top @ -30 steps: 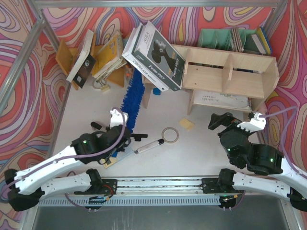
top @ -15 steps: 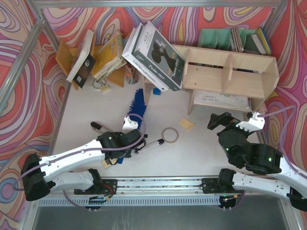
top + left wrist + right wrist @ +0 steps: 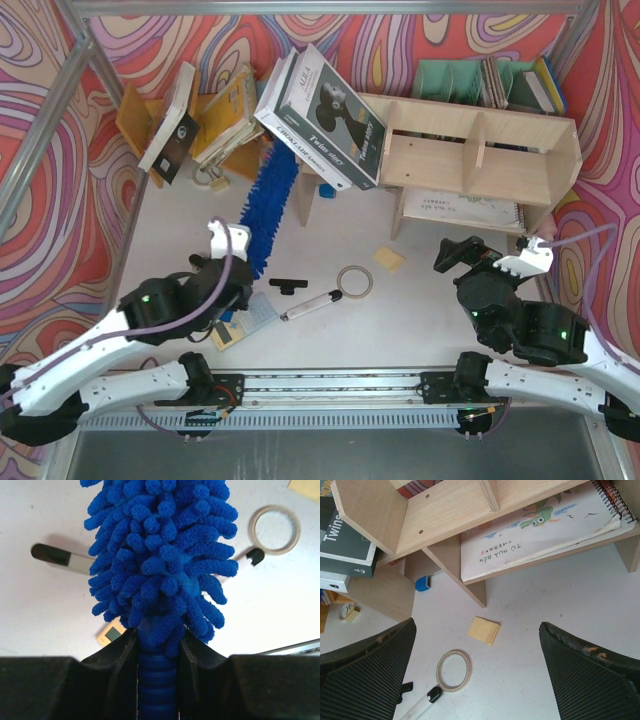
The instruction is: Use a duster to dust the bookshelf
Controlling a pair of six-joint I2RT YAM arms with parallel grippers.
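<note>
White tabletop [image 3: 420, 300], swirl-print walls all round, clutter across the back. The bookshelf [image 3: 480, 150] sits back right, with big books [image 3: 320, 120] leaning on its left end and a spiral notebook [image 3: 460, 208] under the lower board.

Step in hand: duster carried to the shelf, no wiping yet as far as I can judge. The duster [image 3: 268, 205] runs from the left arm diagonally up toward the shelf's left leg. Its fluffy tip is near the leg and under the leaning books; can't tell if it touches wood.

Left fingers [image 3: 120, 655]: clamped on the ribbed blue handle right below the fluff, one on each side. Grip looks centred, head sticks straight out.

Right fingers [image 3: 370, 675]: wide apart, holding nothing, hovering over the tabletop in front of the shelf. Tape ring [image 3: 454, 671] and a yellow sticky note [image 3: 484, 630] lie below them.

Next move, my read: lift the head and swing it right onto the shelf top or into a compartment, then sweep along. It needs clearance from the leaning books, which look easy to knock.
</note>
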